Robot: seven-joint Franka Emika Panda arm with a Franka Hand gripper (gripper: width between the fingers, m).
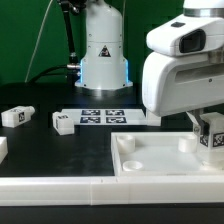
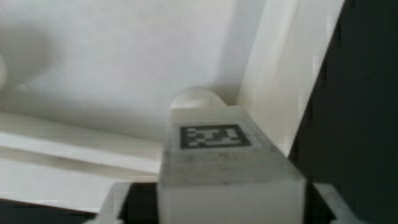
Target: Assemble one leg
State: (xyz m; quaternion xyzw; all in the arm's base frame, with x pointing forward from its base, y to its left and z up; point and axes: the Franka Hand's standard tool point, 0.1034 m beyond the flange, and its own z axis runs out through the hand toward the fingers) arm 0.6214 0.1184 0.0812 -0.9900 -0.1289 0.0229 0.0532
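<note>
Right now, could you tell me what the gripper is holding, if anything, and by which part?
The gripper holds the leg by its upper end; its lower end is at a corner of the white panel.

Bright even light, dark background; both views soft and blurry.

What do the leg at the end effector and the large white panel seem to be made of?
The leg: probably matte white plastic, smooth with a flat, square top; its tag looks printed. The panel: likely the same plastic, judging by its moulded rim and recessed corners.
</note>
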